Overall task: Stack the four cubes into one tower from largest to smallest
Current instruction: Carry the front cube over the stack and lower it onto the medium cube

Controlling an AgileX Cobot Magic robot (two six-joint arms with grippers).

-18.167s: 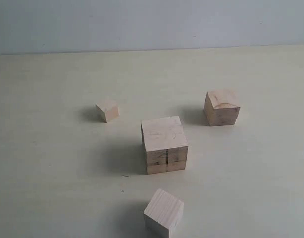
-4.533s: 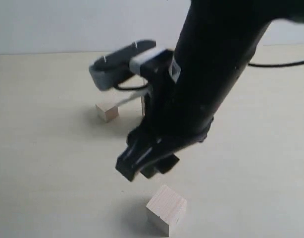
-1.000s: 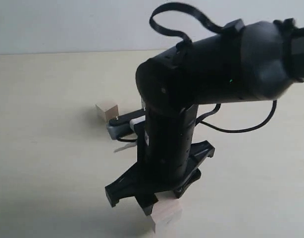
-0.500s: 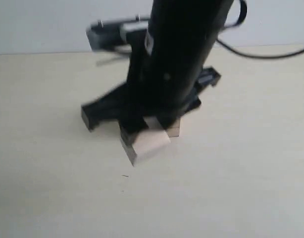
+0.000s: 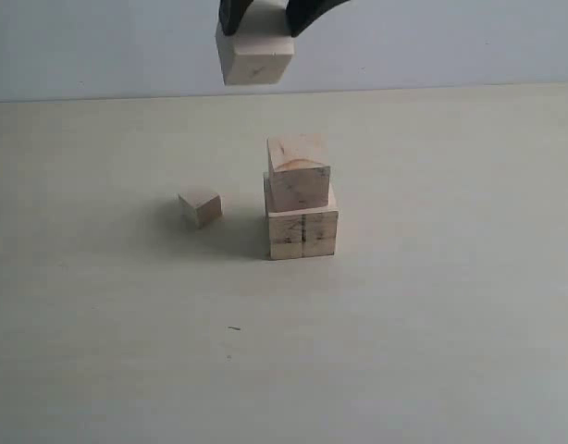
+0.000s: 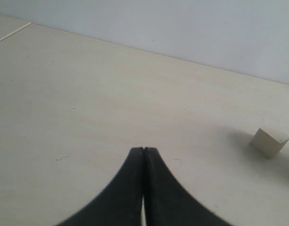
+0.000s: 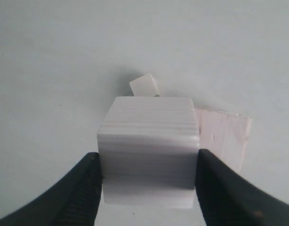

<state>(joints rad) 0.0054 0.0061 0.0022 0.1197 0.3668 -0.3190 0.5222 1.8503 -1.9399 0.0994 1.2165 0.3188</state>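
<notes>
Over the pale cream tabletop (image 5: 432,324), before a grey-white wall (image 5: 450,37), your right gripper (image 5: 265,11) hangs at the exterior view's top edge, clamped on a mid-sized pale wooden cube (image 5: 254,55). It is above and left of the stack (image 5: 301,199), where the second-largest pale wooden cube (image 5: 299,171) sits on the largest, dark-seamed pale wooden cube (image 5: 302,233), and the smallest pale wooden cube (image 5: 201,206) stands to the stack's left. Your left gripper (image 6: 143,151) has its black jaws pressed together, empty; half a second ago the right arm was low over the table, and now it has risen almost out of view.
</notes>
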